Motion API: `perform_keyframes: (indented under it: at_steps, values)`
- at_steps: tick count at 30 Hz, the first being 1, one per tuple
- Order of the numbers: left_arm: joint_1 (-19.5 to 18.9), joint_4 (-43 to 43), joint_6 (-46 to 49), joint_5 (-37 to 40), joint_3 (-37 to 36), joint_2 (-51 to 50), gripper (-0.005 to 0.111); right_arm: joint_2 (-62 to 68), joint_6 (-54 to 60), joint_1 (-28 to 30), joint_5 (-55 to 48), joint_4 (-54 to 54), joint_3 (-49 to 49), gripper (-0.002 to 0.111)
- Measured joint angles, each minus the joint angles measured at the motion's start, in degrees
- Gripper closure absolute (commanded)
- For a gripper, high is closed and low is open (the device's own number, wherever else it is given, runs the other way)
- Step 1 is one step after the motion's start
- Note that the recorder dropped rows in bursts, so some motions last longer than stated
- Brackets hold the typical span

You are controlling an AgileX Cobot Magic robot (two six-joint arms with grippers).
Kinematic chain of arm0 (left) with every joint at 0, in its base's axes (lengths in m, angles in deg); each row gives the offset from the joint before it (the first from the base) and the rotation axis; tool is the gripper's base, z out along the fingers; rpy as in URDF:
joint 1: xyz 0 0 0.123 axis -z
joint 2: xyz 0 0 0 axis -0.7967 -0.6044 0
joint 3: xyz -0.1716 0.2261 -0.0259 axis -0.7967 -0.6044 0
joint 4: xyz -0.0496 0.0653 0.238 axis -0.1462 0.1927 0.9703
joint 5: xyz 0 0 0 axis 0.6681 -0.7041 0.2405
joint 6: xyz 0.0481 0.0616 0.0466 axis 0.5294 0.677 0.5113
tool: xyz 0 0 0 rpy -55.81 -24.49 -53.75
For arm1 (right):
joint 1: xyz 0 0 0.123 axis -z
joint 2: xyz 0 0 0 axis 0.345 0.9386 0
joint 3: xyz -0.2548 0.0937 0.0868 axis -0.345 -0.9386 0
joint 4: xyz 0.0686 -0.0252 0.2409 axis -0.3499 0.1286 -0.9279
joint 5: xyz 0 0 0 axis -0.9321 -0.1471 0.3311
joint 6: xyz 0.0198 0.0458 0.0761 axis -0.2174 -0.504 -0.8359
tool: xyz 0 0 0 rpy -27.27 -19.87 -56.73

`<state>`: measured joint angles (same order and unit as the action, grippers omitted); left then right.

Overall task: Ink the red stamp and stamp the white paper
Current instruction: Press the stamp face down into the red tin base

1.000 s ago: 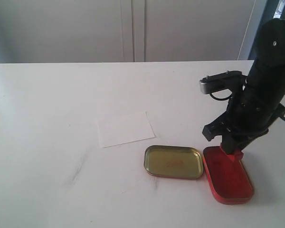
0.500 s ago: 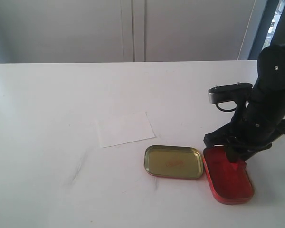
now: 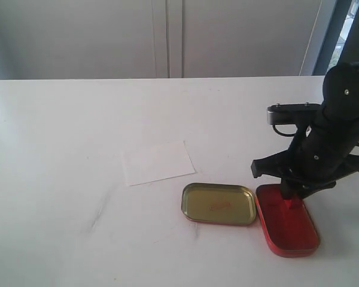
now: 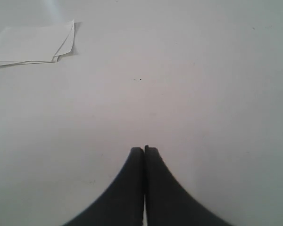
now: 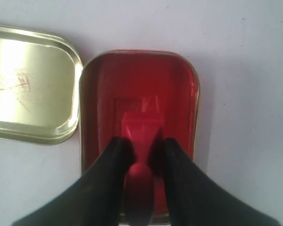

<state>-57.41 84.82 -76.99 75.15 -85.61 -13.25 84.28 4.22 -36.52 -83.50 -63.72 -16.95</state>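
Our right fingers (image 5: pixel 111 174) are pinching the red stamp (image 5: pixel 141 129) inside the red tin (image 3: pixel 287 230). The gold lid (image 3: pixel 219 204) is lying at its nine o'clock, towards the white paper (image 3: pixel 157 162). Our left fingers (image 4: pixel 132 188) are pressing together, empty.

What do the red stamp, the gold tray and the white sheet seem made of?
The red stamp: probably plastic, smooth with a soft sheen. The gold tray: likely thin metal, shiny, with a rolled rim. The white sheet: paper, matte, thin and flat.
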Motion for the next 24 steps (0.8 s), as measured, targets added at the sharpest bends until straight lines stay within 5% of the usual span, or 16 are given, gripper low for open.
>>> perform_keyframes:
  at_steps: [24]
  values:
    - [0.0, 0.0, 0.0, 0.0, 0.0, 0.0, 0.107, 4.7, -1.4, 0.0, 2.3, 0.0, 0.0, 0.108]
